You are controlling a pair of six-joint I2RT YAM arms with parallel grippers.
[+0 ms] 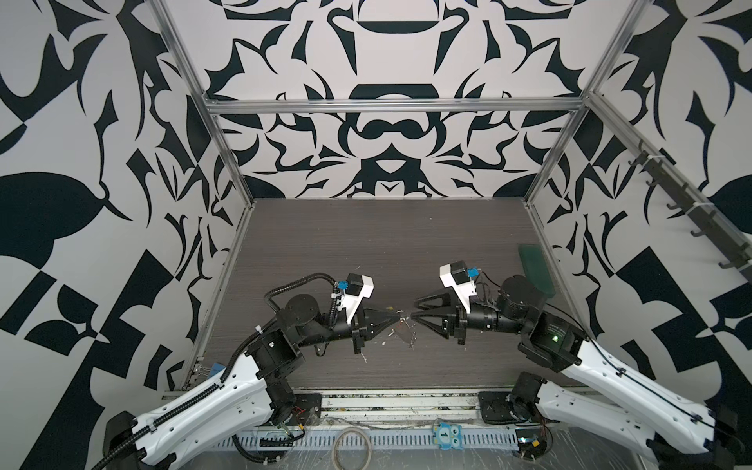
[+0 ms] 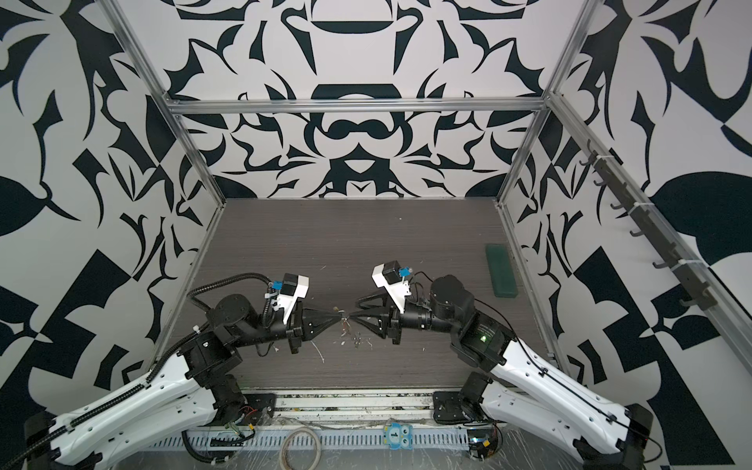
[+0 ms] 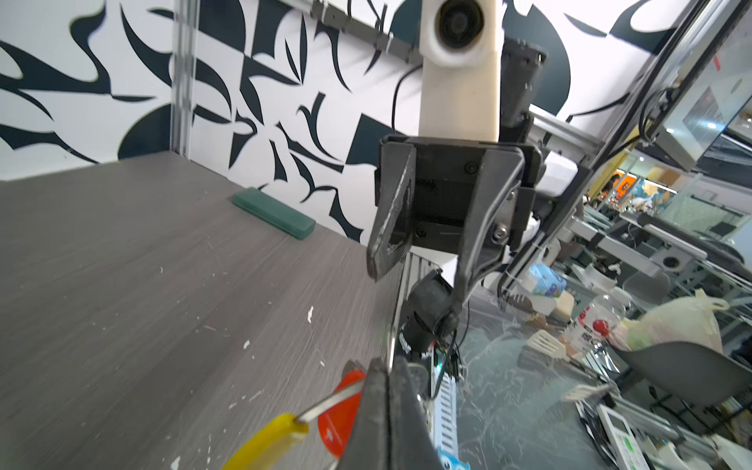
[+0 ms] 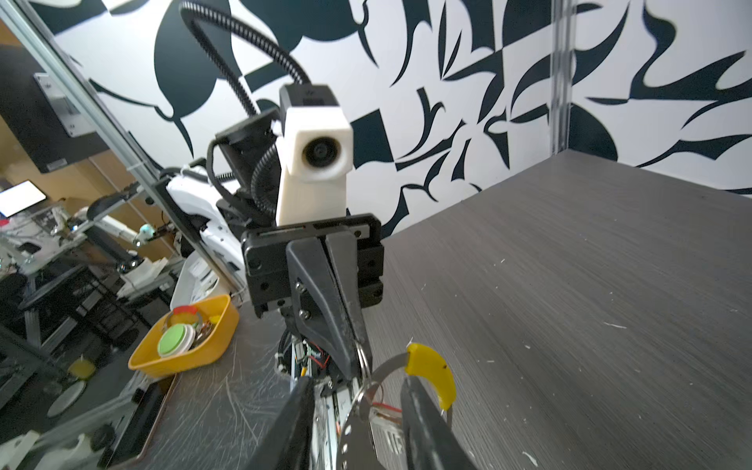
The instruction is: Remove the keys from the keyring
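**Status.** The left hand (image 1: pixel 396 316) is closed at its tips on the keyring (image 3: pixel 329 401). It pinches the thin metal band just beside the yellow sleeve (image 4: pixel 433 372), and a small metal ring (image 4: pixel 363 360) hangs at the same tips. The keyring is held above the surface (image 1: pixel 325 252), between the two hands. The right hand (image 1: pixel 414 310) faces it almost tip to tip, jaws apart, gripping nothing. In the right wrist view the floppy band appears to pass between its fingers. The red key tag (image 3: pixel 331 425) hangs just behind the left fingertips. The blue key tag cannot be made out in any view.

**Hazards.**

1. **Slip.** The left hand holds only a thin strip at the very tips. Any pull along the band is likely to draw it out and drop the keyring onto the surface.
2. **Wrong grasp.** The band and sleeve lie closer to the right hand's fingers than the tag does. If you close now, expect to clamp the keyring itself, so that both hands then pull the same part.
3. **Tip contact.** The two hands are nearly touching. A short advance by the right hand may strike the left fingertips and loosen their hold.
4. **Snag.** The tag's tiny ring may catch on the end of the yellow sleeve. Forcing it would bend the band or break the grip.
5. **Unconfirmed tag.** Locate the blue key tag before you count any key as removed.
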